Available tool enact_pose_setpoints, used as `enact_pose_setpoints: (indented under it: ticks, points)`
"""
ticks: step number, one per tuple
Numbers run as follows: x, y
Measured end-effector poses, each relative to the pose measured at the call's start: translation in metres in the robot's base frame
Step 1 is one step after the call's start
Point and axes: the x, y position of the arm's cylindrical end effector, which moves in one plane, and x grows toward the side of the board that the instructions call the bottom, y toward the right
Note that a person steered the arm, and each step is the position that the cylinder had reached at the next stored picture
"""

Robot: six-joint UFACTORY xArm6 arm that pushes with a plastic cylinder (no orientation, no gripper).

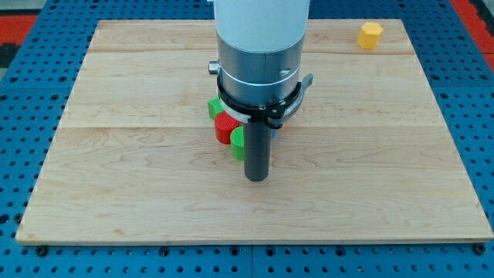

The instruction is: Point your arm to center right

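My tip [256, 177] rests on the wooden board [116, 154], a little below the board's middle. Just above and left of it sits a tight cluster of blocks: a green block [238, 144] nearest the rod, a red block [225, 127] beside it, and another green block [214, 107] further up. A sliver of blue [272, 131] shows at the rod's right side; its shape is hidden. The arm's wide body [258, 58] covers the upper part of the cluster. A yellow hexagonal block [370, 35] lies alone at the board's top right.
The board lies on a blue perforated table [23, 69]. Red patches show at the view's top corners [15, 23].
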Motion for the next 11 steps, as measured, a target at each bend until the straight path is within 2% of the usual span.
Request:
enact_pose_setpoints:
  ticks: [1, 3, 7, 8, 10, 11]
  points:
    - [0.002, 0.002]
    - [0.01, 0.09]
    - [-0.004, 0.073]
    - [-0.027, 0.087]
    - [-0.035, 0.093]
    - [-0.039, 0.145]
